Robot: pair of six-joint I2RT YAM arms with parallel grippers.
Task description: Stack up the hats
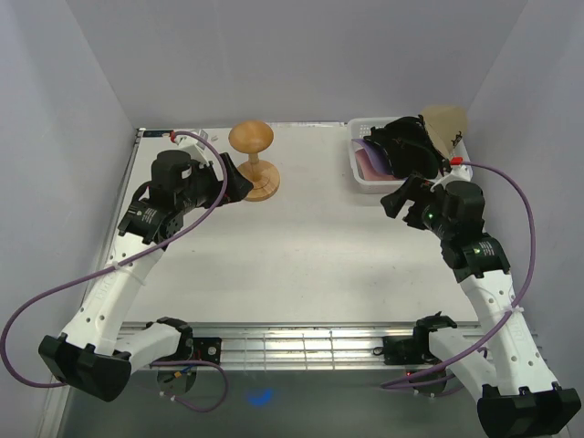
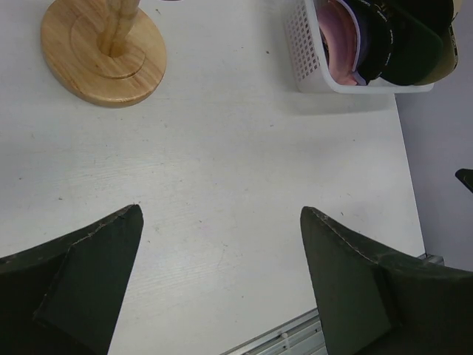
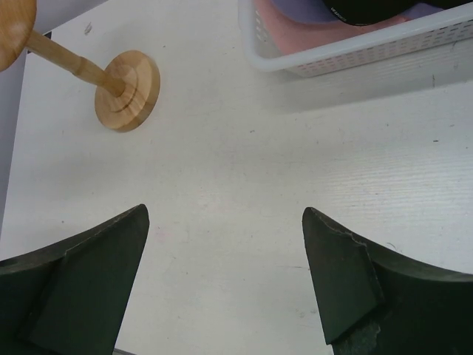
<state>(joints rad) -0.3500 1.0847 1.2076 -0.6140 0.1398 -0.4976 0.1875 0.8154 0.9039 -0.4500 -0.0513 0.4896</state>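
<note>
Hats (image 1: 406, 151): several soft caps, dark ones atop lavender and pink, heaped in the white mesh basket (image 2: 304, 52) at the far right of the bench (image 1: 319, 246); likely light and floppy, best pinched at the stiffer brim; left jaws and right jaws both spread, holding nothing.

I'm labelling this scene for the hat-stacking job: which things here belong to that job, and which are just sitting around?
Belong to the job: black hat, pink hat, lavender hat.
Just sitting around: white mesh basket holding them, wooden stand.
</note>
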